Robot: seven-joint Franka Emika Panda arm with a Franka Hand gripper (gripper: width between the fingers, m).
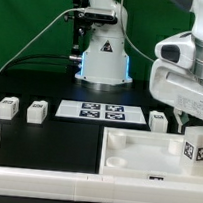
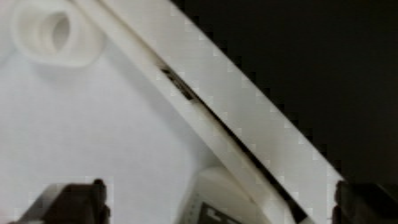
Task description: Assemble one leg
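One leg [image 1: 194, 150], a small white peg with a black-and-white tag, stands upright at the near right corner of the large white tray [image 1: 135, 151]. My gripper [image 1: 192, 126] hangs just above this leg. In the wrist view the gripper [image 2: 217, 203] is open, with its dark fingertips [image 2: 71, 203] wide apart. The leg [image 2: 240, 200] sits between them and touches neither. The tray floor [image 2: 71, 110] and a corner hole [image 2: 50, 35] show beyond it. Three more legs lie on the black table: two [image 1: 5, 107] [image 1: 35, 110] at the exterior view's left, one [image 1: 159, 120] behind the tray.
The marker board [image 1: 100, 111] lies flat in the middle in front of the robot base [image 1: 100, 59]. A long white rail [image 1: 42, 177] runs along the front edge and turns up at the exterior view's left. A green curtain closes the back.
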